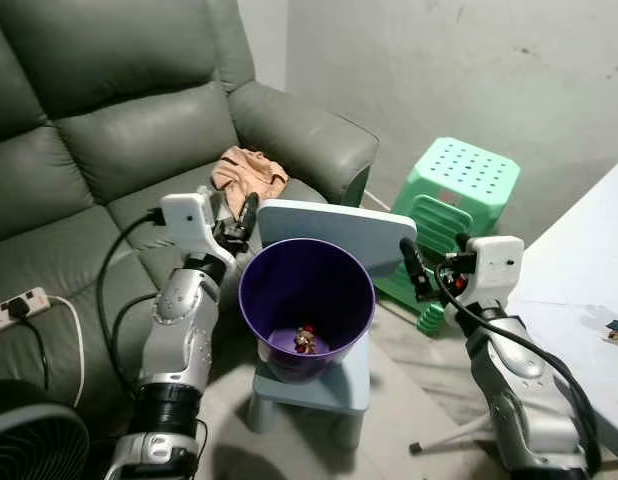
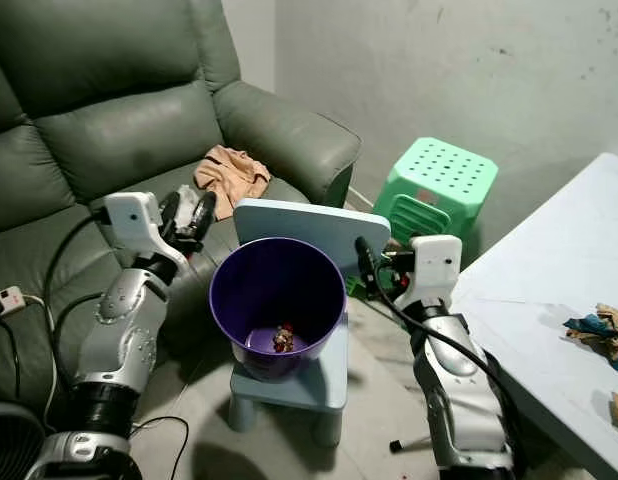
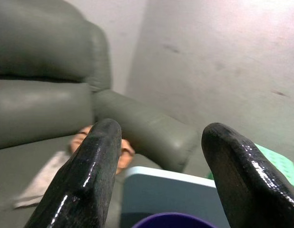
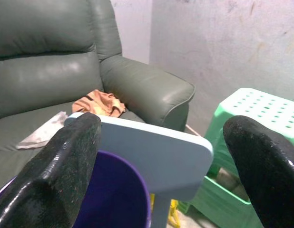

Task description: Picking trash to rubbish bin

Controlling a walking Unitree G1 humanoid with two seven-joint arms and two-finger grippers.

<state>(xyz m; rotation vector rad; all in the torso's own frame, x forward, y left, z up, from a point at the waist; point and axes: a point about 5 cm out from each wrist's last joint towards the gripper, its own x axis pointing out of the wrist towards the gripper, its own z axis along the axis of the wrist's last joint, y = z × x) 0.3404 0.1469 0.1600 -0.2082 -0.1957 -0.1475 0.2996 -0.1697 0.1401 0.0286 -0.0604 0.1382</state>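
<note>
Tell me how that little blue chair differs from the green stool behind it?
The blue chair has a backrest; the green stool has none. The chair's surfaces are smooth, while the stool's top is dotted with holes. The chair carries the purple bin on its seat; the stool's top is bare. Both look like small plastic seats on the floor near the sofa.

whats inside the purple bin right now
A small piece of trash, reddish and brownish, lies on the bottom of the purple bin. The rest of the visible bottom looks bare. The near wall hides part of the floor, so anything there cannot be seen.
</note>
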